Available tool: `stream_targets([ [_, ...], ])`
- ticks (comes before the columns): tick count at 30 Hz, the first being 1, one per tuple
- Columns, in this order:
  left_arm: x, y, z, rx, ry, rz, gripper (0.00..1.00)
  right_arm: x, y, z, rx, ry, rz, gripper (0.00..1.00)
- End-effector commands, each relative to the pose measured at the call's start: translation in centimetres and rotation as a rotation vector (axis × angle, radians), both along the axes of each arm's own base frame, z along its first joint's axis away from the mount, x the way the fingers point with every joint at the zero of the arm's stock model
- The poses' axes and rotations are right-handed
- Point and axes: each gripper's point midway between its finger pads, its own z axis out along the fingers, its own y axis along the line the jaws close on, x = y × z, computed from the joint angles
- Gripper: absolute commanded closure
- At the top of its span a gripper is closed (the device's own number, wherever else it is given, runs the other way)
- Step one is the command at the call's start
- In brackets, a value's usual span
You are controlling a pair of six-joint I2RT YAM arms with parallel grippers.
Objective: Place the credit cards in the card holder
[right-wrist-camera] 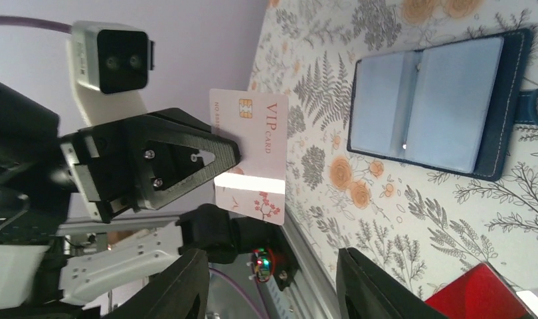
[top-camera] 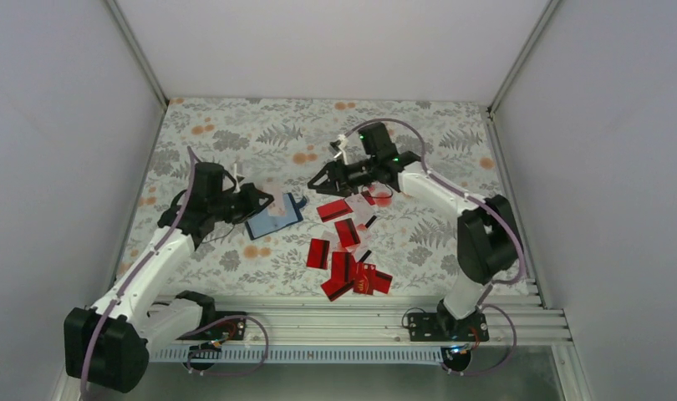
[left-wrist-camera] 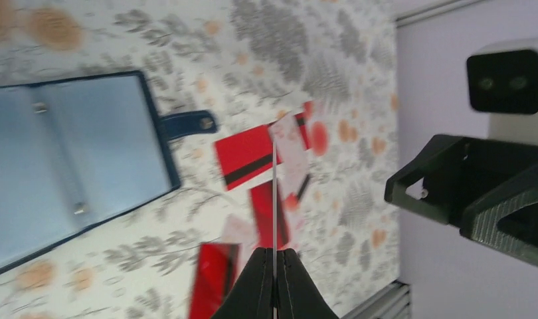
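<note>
The card holder (top-camera: 267, 225) lies open on the table, light blue inside, and also shows in the left wrist view (left-wrist-camera: 74, 159) and the right wrist view (right-wrist-camera: 432, 106). My left gripper (top-camera: 262, 200) is shut on a white VIP card (right-wrist-camera: 250, 153) and holds it upright above the table beside the holder; in its own view the card (left-wrist-camera: 274, 186) shows edge-on between the jaws (left-wrist-camera: 274, 252). My right gripper (top-camera: 317, 184) is open and empty (right-wrist-camera: 273, 292), pointing at the held card. Several red credit cards (top-camera: 345, 251) lie scattered at the table's middle front.
The table has a floral cloth (top-camera: 235, 134). White walls stand on three sides. A metal rail (top-camera: 360, 330) runs along the near edge. A red card (right-wrist-camera: 485, 296) lies just under my right gripper.
</note>
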Motion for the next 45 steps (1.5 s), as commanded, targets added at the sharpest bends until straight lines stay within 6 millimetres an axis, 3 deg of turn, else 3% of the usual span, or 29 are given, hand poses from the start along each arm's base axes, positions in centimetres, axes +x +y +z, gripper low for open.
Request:
stream_targets([
  [1, -2.8, 2.3, -3.6, 0.132, 0.062, -0.088, 0.98, -0.4, 2.6, -1.8, -0.049, -0.062, 0.086, 0.51],
  [7, -2.9, 4.2, -6.5, 0.067, 0.093, -0.128, 0.98, 0.3, 5.6, -3.6, -0.122, -0.13, 0.125, 0.51],
  [14, -1.3, 5.9, -8.8, 0.059, 0.128, -0.095, 0.98, 1.6, 6.8, -8.3, -0.198, -0.086, 0.135, 0.52],
  [19, -0.5, 5.9, -10.7, 0.044, 0.144, -0.099, 0.98, 1.9, 7.6, -9.1, -0.19, -0.073, 0.165, 0.52],
  [33, 1.4, 5.4, -12.7, 0.012, 0.183, -0.144, 0.98, 2.7, 9.3, -11.8, -0.19, -0.015, 0.202, 0.6],
  [45, 2.9, 5.2, -13.2, -0.01, 0.194, -0.166, 0.98, 2.7, 9.2, -14.5, -0.214, 0.011, 0.217, 0.64],
])
